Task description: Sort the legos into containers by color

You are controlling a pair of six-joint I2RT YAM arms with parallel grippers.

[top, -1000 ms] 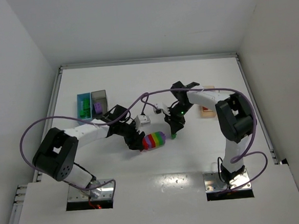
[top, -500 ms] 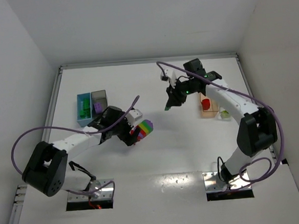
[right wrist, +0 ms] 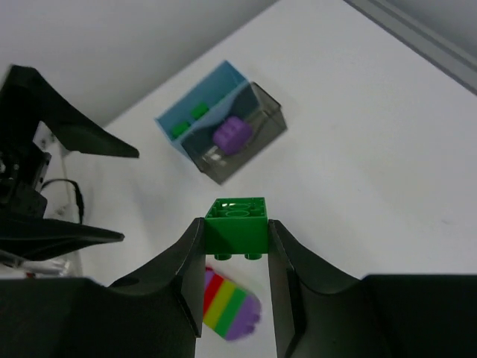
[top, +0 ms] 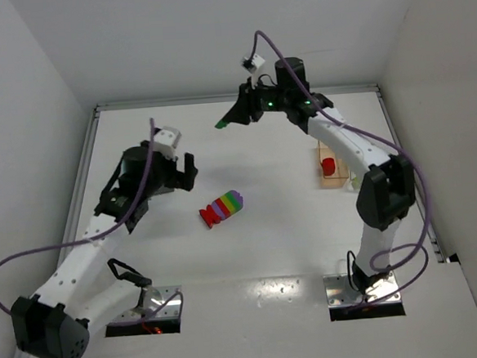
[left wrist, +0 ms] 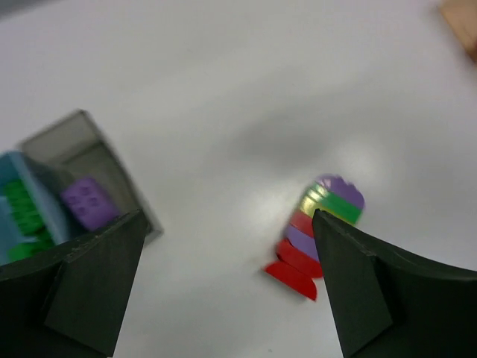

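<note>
Top external view tells it pretty well: a second ago the left hand [top: 187, 171] was down on the rainbow cluster [top: 222, 207] mid-surface. Now it's let go, fingers spread wide, and backed off up and to the left. So the cluster just lies on the white surface [top: 292, 241] by itself, a bit left of centre. Meanwhile the right hand [top: 222, 124] has swung from right beside that cluster way up toward the far edge, and it's still clamped on a green brick [right wrist: 237, 222]. The right wrist view shows the brick squeezed between both fingers, up in the air. Beyond it you can see the light blue bin [right wrist: 190, 93] with green legos [right wrist: 179, 128] inside, touching the dark grey bin [right wrist: 270, 119], which holds a purple brick [right wrist: 232, 133]. My read: the green one is headed for the blue bin, not dropped yet. The cluster is still mixed colours and in no bin, so I'd guess it needs pulling apart. A red brick [top: 328, 166] sits in the peach bin [top: 334, 180] on the right.
</note>
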